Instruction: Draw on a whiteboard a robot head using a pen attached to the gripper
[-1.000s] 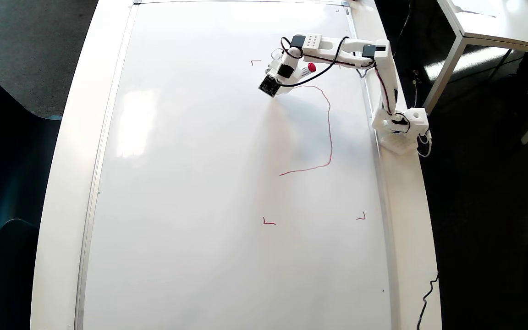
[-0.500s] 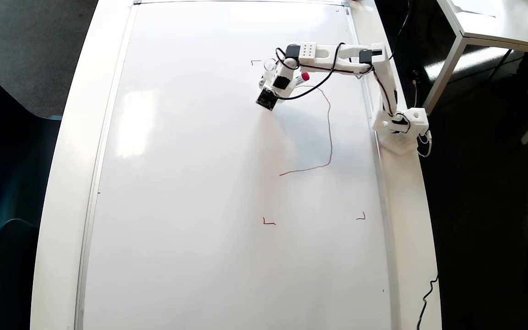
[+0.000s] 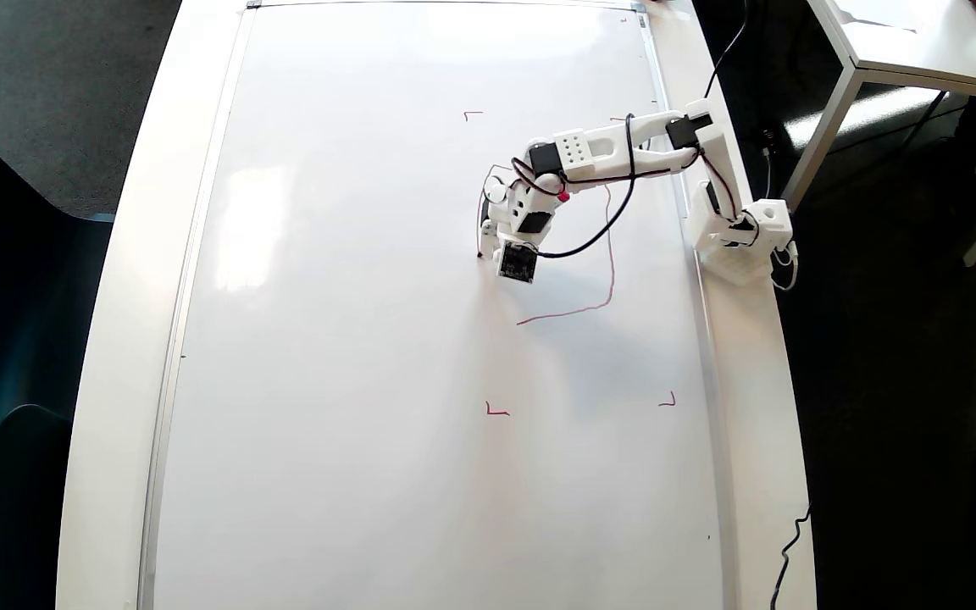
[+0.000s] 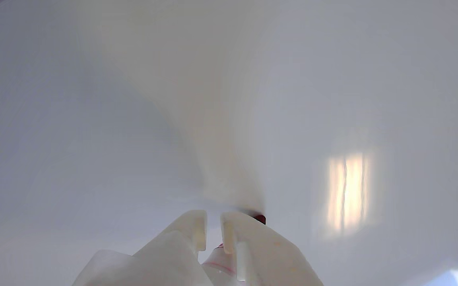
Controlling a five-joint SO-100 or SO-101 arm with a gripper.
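whiteboard (image 3: 352, 339) covers almost the whole white counter (image 3: 128, 254) in the overhead view, with its long side going from top to bottom of the picture. small red corner ticks (image 3: 496, 412) stand on it in its right half. the arm's base (image 3: 742, 241) sits on the counter's right edge, and the arm reaches to the left over the board. the claw (image 3: 496, 241) is above the right half of the board, near the middle of its height, and points down and a little to the left. the pen (image 3: 560, 196) shows only its red end beside the wrist, so its long axis is hard to read there. the robot head (image 3: 609, 254) is only an unfinished thin red curve, going down the board just right of the claw and bending left at its lower end. in the wrist view the claw (image 4: 212, 232) has its two fingers close together around the pale pen barrel (image 4: 219, 264), and a dark red tip at the board shows just beyond the right finger.
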